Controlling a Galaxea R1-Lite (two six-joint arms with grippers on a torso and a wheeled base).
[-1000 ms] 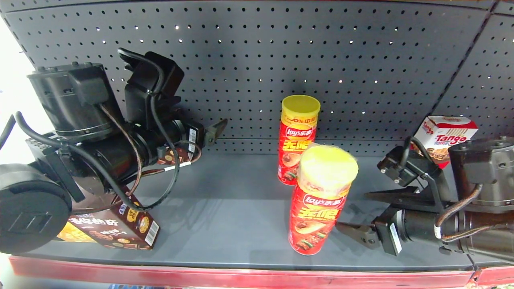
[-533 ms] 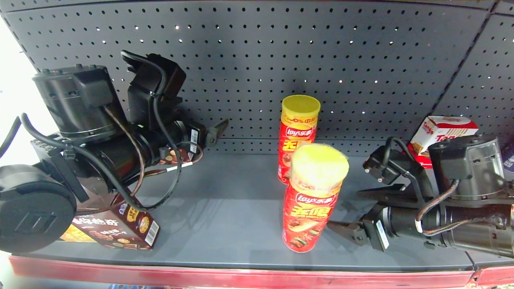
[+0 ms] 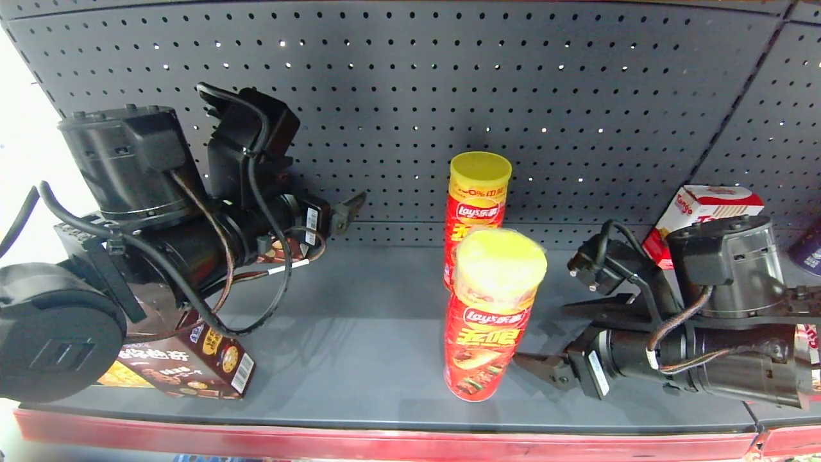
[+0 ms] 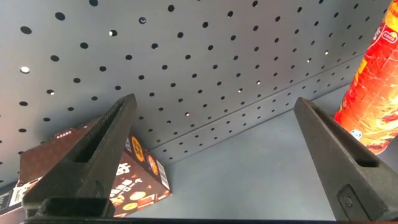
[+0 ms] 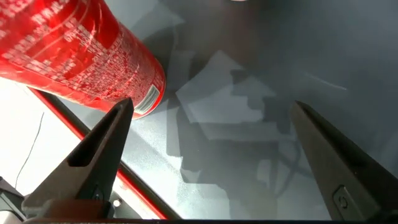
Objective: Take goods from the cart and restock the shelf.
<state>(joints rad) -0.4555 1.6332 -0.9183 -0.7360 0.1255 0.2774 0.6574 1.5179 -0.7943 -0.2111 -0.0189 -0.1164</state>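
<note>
The right claw (image 3: 542, 333) stands with its fingers spread wide and holds nothing; its lower finger lies just beside the base of the front can (image 3: 492, 314), on the can's right, and whether it touches cannot be told. The can is upright near the front edge of the shelf (image 3: 359, 333), directly before the rear can (image 3: 478, 192), which stands by the pegboard.

Over the last second the front can has slid left along the shelf, from right of the rear can to nearly in line with it; the right arm has travelled left with it at the same pace, fingers apart throughout; this reads as a sideways nudge to tidy the row, not a grasp. The rear can has not moved, so the camera has held steady.

For the task, this can looks placed and almost aligned; a harder push low down could tip it.

Farther out, the left claw (image 4: 214, 101) hangs spread and empty above the brown box (image 3: 186, 366); that arm has barely moved.
</note>
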